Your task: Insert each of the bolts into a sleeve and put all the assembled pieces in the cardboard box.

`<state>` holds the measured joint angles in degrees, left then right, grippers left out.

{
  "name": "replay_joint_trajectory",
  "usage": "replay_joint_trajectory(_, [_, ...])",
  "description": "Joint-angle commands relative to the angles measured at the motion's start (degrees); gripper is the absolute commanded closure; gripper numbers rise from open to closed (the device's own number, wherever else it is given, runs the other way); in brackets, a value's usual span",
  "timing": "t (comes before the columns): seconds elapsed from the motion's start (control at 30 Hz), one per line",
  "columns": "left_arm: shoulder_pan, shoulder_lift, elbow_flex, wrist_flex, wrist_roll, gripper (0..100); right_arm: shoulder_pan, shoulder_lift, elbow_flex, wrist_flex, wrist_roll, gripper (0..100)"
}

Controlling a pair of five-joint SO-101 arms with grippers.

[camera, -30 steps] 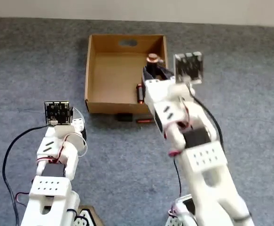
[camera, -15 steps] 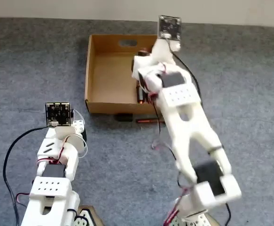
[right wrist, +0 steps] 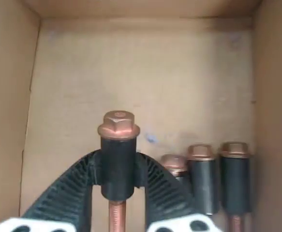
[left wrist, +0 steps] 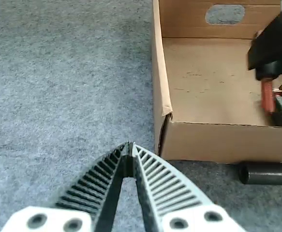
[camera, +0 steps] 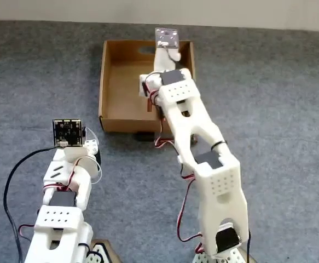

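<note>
**High view.** The right arm (camera: pixel 192 126) stretches across the grey carpet (camera: pixel 290 109). Its wrist is over the cardboard box (camera: pixel 102 82), and the claw is tucked beneath it. The left arm (camera: pixel 66 181) sits folded, its claw close to the box's near left corner. A loose sleeve (camera: pixel 144 136) lies on the carpet just outside the box's near wall, partly under the right arm. The small boards on the wrists carry marks too fine to read.

**Left wrist view.** The left claw (left wrist: pixel 128 147) is clenched on nothing, its ribbed fingers pressed tip to tip above the carpet. Beyond the tips and off to one side stands a corner of the box (left wrist: pixel 213 140). The loose sleeve (left wrist: pixel 265 173), a black cylinder, lies against the foot of that wall. It has no bolt in it, so I judge that at least one assembly is left to do. The box walls are plain brown, with an oval handle cut-out and no print.

**Right wrist view.** The right claw (right wrist: pixel 117 162) grasps a sleeved bolt (right wrist: pixel 118 137). The fingers grip the black sleeve, the copper hex head sits beyond the tips, and the shank runs back toward the wrist. Gripping the sleeve probably keeps the two parts together as one piece. Three finished pieces (right wrist: pixel 201 176) lie side by side on the box floor (right wrist: pixel 131 72), just beside the claw and next to one wall. The held piece hangs over the bare floor next to them, and I judge it is there to be let go into that row. I can read no writing here.
</note>
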<state>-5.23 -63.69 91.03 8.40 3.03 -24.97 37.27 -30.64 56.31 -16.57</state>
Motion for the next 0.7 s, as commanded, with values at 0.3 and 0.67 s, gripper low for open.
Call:
replay_joint_trajectory(0.3, [-0.3, -0.9, -0.3, -1.3, 0.4, 99, -0.9, 3.1, -4.1, 9.5, -0.7, 99.1])
replay_joint_trajectory(0.67, [-0.3, -0.9, -0.3, -1.3, 0.4, 99, -0.8, 3.3, -3.6, 9.7, -0.7, 99.1])
